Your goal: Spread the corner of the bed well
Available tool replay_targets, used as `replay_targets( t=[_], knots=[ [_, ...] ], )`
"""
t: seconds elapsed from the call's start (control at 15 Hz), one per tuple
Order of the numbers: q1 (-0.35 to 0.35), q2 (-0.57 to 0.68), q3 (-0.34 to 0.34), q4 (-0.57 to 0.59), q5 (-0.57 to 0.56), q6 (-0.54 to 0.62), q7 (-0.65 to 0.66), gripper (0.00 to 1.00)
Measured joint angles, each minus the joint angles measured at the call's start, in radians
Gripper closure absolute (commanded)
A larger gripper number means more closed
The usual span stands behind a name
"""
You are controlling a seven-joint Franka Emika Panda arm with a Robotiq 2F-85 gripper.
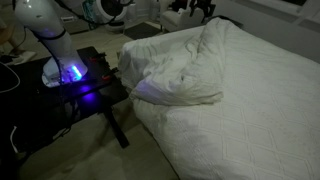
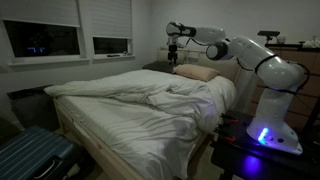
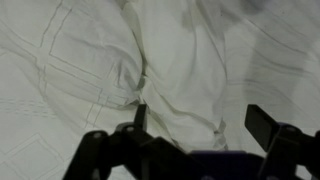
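Wrist view: the gripper (image 3: 200,125) has its jaws wide apart, one dark finger (image 3: 140,118) low at centre-left and the other towards the right edge. Nothing is held. Only white wrinkled cloth shows beneath and between them, and no contact with it is visible. That cloth is the duvet (image 3: 190,60), creased into a fold running down the middle. To the left is the stitched, quilted cover of the bed (image 3: 50,70).

In an exterior view, the black table (image 1: 95,75) is nearest the camera and carries the robot base (image 1: 65,60), lit blue. Just beside the table lies the corner (image 1: 178,68), a puffy, rumpled flap. It is bunched up and folded back on top of the bed rather than lying flat, at the end of the bed next to the table. Quilted cover lies bare in front of it and to the right.

In an exterior view, a dark suitcase (image 2: 30,160) stands in the foreground. Behind it is the bed with the duvet heaped across it, then a pillow (image 2: 197,72). The arm reaches over the duvet, and the gripper (image 2: 175,42) hangs well above the bedding, clear of it and empty. Two windows (image 2: 45,40) are on the left wall.
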Motion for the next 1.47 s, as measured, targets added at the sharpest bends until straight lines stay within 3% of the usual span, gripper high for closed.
replay_targets(
  t=[0.8,1.2,1.47],
  knots=[
    [0.100,0.137,-0.023,0.000,-0.015,-0.203,0.380,0.00],
    [0.154,0.202,-0.133,0.001,-0.151,-0.220,0.499,0.00],
    [0.189,0.244,-0.209,0.002,-0.269,-0.136,0.506,0.00]
  ],
)
